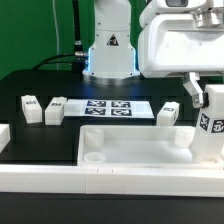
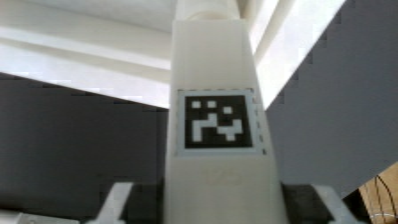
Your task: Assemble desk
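The desk's tabletop (image 1: 130, 150), a white tray with a raised rim, lies flat near the front. My gripper (image 1: 204, 100) is at the exterior view's right, shut on one white leg (image 1: 211, 130). The leg leans to the right at the tabletop's right end; whether it touches the tray I cannot tell. In the wrist view this leg (image 2: 217, 90) fills the middle with its black-and-white tag facing the camera, and my gripper (image 2: 217, 205) clamps it from both sides. Two loose legs (image 1: 33, 107) (image 1: 56, 110) lie at the left, and a third leg (image 1: 168, 114) sits behind the tabletop.
The marker board (image 1: 115, 108) lies flat behind the tabletop. The arm's base (image 1: 108, 50) stands at the back centre. A long white border rail (image 1: 90, 182) runs along the front edge, and another rail piece (image 1: 4, 135) is at the left.
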{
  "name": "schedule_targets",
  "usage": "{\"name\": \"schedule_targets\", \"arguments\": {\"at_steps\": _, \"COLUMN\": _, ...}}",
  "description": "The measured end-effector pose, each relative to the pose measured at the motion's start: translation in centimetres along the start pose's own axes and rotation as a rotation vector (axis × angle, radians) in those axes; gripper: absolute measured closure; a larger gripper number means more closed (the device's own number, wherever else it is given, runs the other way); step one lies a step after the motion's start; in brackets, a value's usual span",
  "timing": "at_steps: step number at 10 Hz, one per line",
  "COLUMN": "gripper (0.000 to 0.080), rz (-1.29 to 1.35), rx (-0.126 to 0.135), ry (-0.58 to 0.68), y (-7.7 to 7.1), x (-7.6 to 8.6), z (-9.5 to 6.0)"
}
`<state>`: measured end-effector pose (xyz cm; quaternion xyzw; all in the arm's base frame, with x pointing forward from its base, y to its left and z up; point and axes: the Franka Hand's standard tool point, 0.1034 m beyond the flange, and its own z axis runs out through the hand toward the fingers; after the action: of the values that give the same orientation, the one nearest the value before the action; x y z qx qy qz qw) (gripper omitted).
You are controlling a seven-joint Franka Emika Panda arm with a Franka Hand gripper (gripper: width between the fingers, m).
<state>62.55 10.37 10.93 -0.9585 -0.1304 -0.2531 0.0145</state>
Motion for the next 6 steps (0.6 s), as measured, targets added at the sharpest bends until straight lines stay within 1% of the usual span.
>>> {"name": "schedule_targets", "arguments": {"at_steps": 1, "gripper": 0.0509, "rz": 0.0, "rx": 0.0, "ry": -0.001, "y": -0.01, "x": -0.02, "z": 0.01}}
{"name": "schedule_targets", "arguments": {"at_steps": 2, "gripper": 0.04, "rz": 0.0, "rx": 0.0, "ry": -0.001, "y": 0.0, "x": -0.02, "z": 0.01}}
{"name": "schedule_targets", "arguments": {"at_steps": 3, "gripper": 0.0263, "rz": 0.0, "rx": 0.0, "ry": -0.001, "y": 0.0, "x": -0.02, "z": 0.01}}
{"name": "schedule_targets", "arguments": {"at_steps": 4, "gripper": 0.0186, "rz": 0.0, "rx": 0.0, "ry": -0.001, "y": 0.0, "x": -0.02, "z": 0.01}}
{"name": "schedule_targets", "arguments": {"at_steps": 5, "gripper": 0.0186, "rz": 0.0, "rx": 0.0, "ry": -0.001, "y": 0.03, "x": -0.01, "z": -0.01}}
{"name": "schedule_targets", "arguments": {"at_steps": 6, "gripper": 0.0157, "rz": -0.004, "rx": -0.001, "ry": -0.009, "y": 0.39, "x": 0.23, "z": -0.5}}
